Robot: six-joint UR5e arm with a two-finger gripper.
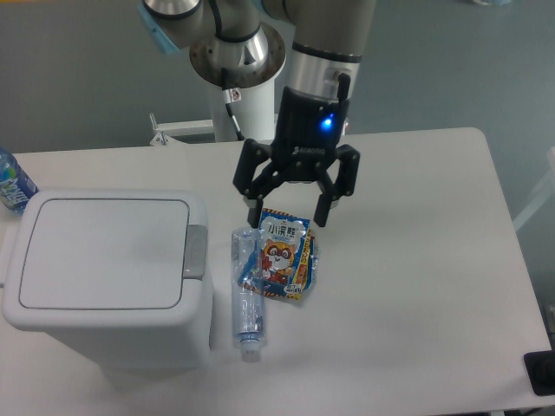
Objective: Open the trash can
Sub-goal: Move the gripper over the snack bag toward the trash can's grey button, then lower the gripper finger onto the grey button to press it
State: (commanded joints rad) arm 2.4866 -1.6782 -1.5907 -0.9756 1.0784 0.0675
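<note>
The trash can (104,277) is a large white boxy bin at the front left of the table. Its flat lid (104,251) is closed, and the grey push-button tab (197,251) sits on its right edge. My gripper (286,215) hangs open and empty above the table, to the right of the bin and well apart from it. Its fingertips hover high above the table, where a snack packet lies.
A colourful snack packet (284,256) lies next to a clear plastic bottle (246,295), just right of the bin. A blue-labelled bottle (12,182) stands at the far left edge. A dark object (542,373) sits at the front right corner.
</note>
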